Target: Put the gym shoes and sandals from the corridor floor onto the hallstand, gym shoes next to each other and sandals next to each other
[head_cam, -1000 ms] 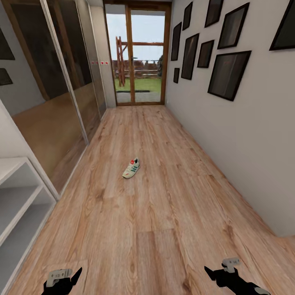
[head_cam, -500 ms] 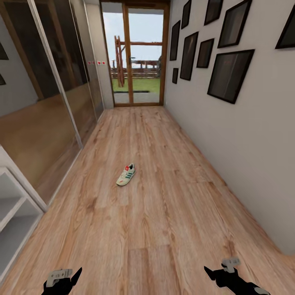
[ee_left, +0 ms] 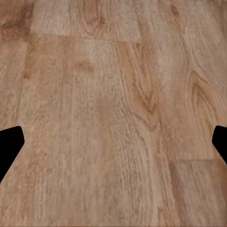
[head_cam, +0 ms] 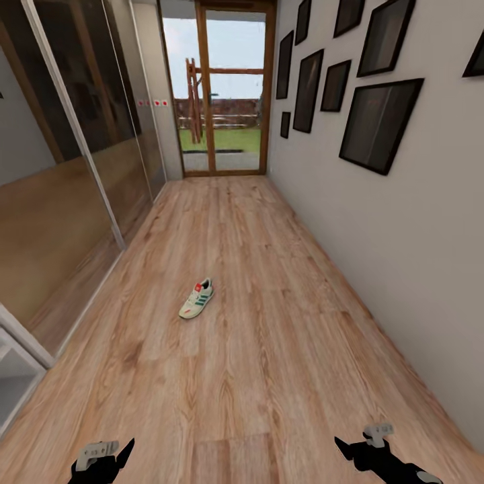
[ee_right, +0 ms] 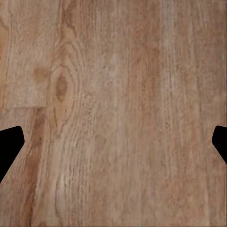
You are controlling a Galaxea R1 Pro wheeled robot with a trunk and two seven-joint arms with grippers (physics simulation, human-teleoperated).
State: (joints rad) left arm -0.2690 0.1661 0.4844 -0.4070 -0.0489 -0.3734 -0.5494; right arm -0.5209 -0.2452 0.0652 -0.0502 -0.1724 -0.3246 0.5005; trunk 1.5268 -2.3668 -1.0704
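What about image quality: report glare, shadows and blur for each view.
Head view: even light, reflections on the glass panels, faint shadow under the gym shoe, soft detail. Left wrist view: floor grain slightly blurred, no glare. Right wrist view: the same.

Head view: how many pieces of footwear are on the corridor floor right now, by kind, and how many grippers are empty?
Gym shoes: 1, the gym shoe lying alone on the corridor floor
Sandals: 0 in sight
Empty open grippers: 2, the left gripper and the right gripper
Total footwear: 1
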